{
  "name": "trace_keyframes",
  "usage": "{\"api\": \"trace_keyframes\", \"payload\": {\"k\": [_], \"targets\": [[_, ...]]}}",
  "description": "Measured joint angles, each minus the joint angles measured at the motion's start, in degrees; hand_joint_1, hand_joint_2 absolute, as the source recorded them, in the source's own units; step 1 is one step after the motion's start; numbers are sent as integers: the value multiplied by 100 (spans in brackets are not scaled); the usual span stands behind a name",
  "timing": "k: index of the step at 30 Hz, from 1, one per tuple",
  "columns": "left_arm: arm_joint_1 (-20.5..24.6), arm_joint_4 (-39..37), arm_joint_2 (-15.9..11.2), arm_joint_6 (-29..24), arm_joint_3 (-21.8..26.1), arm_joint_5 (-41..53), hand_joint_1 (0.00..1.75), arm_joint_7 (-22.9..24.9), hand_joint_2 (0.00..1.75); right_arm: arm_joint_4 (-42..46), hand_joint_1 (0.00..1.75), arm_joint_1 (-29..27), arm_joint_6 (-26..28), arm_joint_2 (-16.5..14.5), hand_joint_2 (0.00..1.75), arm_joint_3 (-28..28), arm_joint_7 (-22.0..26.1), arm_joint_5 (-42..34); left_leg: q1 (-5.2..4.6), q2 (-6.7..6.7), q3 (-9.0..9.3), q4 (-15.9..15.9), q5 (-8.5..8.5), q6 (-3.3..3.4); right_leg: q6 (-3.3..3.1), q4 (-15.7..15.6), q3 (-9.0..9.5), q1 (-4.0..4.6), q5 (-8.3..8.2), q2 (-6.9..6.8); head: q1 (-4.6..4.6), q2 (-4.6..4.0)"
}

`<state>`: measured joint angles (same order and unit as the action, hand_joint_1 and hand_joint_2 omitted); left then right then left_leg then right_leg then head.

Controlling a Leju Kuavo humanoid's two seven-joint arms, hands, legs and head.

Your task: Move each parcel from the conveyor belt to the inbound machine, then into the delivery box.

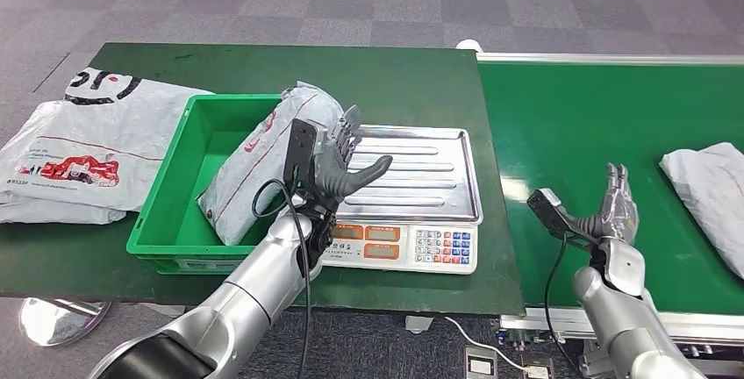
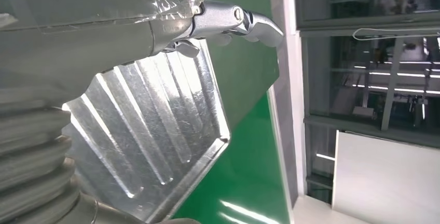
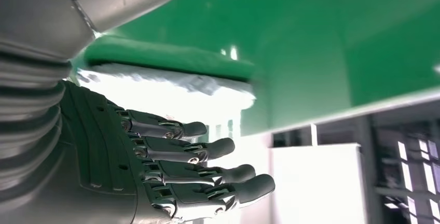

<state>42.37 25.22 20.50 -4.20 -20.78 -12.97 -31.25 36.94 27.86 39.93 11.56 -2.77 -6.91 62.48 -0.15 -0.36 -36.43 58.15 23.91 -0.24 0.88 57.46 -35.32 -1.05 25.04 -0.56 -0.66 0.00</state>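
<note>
A grey parcel point(image 1: 263, 160) leans tilted in the green delivery box point(image 1: 162, 212), its top over the box's right wall. My left hand point(image 1: 338, 164) is beside that top edge with fingers spread against the parcel and thumb pointing out over the scale; it grips nothing. The left wrist view looks past my left hand point(image 2: 104, 27) onto the ribbed steel tray point(image 2: 150, 130). A second grey parcel point(image 1: 711, 195) lies on the green conveyor belt point(image 1: 579, 116) at far right. My right hand point(image 1: 617, 203) hovers open above the belt, left of that parcel; its fingers point(image 3: 207, 175) are spread before the pale parcel point(image 3: 171, 86).
The inbound machine is a scale with a steel tray point(image 1: 421, 177) and a keypad front point(image 1: 404, 246), between the box and the belt. A large white printed bag point(image 1: 79, 151) lies on the dark green table left of the box. Grey carpet lies beyond.
</note>
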Motion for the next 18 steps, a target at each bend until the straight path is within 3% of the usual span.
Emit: {"api": "trace_keyframes", "payload": {"k": [8, 18], "targets": [[-201, 25, -4, 51, -97, 146, 0, -117, 175, 49, 0, -190, 2, -87, 175, 515, 402, -27, 0, -1, 0, 0, 0, 0, 0, 0, 2, 0, 0, -2, 0, 0], [-231, 25, -13, 110, -97, 165, 0, -148, 175, 66, 0, -191, -208, -163, 175, 886, 1385, -1111, 0, -1, -1, 0, 0, 0, 0, 2, 3, 0, 0, -3, 0, 0]]}}
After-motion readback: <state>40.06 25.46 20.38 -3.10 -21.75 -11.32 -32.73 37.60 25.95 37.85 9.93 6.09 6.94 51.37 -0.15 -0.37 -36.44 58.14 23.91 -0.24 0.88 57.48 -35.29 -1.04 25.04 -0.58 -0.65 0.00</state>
